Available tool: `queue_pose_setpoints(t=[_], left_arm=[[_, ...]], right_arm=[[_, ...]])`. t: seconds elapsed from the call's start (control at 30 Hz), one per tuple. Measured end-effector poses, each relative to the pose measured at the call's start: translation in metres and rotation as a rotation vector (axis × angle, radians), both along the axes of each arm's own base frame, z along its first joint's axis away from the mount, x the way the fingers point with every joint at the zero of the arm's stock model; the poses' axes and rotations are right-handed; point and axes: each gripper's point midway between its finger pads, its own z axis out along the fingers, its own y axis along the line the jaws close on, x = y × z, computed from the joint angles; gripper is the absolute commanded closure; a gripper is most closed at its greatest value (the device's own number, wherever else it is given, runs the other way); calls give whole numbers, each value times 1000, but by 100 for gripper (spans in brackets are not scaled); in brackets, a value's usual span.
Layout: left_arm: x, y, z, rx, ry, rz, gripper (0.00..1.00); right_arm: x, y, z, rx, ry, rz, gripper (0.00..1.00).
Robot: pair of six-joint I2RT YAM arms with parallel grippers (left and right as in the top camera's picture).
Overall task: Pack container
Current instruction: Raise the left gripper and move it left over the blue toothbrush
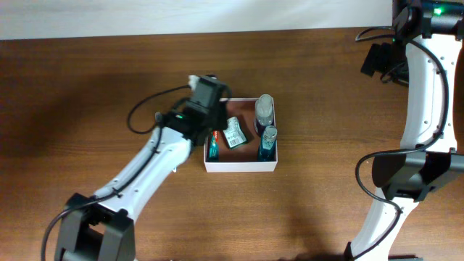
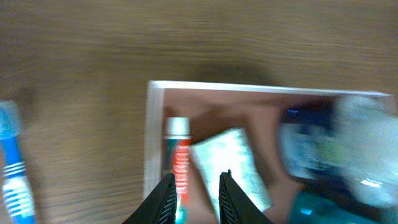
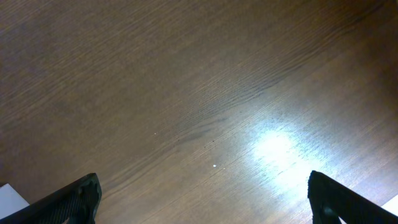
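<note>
The left pincer (image 2: 198, 178) hangs over the left part of the container (image 1: 240, 166), its two dark fingers (image 2: 163, 200) a narrow gap apart and pinching nothing. In the left wrist view a red-and-white tube (image 2: 179, 158) lies along the container's left wall, just beside the inner edge of the left finger. A green-white packet (image 2: 234, 167) lies tilted next to the tube, under the right finger.

Farther right inside the container, a clear bottle with a grey cap (image 1: 264, 110) and a smaller teal bottle (image 1: 267, 143) stand close together against the right wall.

The container itself, square and white-walled with a reddish-brown inside, sits near the middle of the brown wooden surface (image 1: 87, 80). Outside its left wall, in the left wrist view, a blue-and-white item (image 2: 12, 168) lies on the wood, too blurred to name.

The right pincer (image 3: 202, 186) is well apart from all this, spread wide above bare wood, with nothing between its fingers.
</note>
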Motion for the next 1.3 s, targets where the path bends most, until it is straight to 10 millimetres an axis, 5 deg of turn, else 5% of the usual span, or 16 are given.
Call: queue_pose_setpoints(t=[0.37,0.67,1.03,1.17,1.3], left_arm=[[3,88,-15,50,109,191,72],[7,111,-15,78,102,249,59],[9,129,-19,95,111,294,60],[9,137,-42,113,166,311,81],[7,140,-68,136,229,311,82]], right_arm=[[0,0,0,0,0,0,2],[0,0,0,0,0,0,2],[0,0,0,0,0,0,2],[0,0,0,0,0,0,2],[0,0,0,0,0,0,2]])
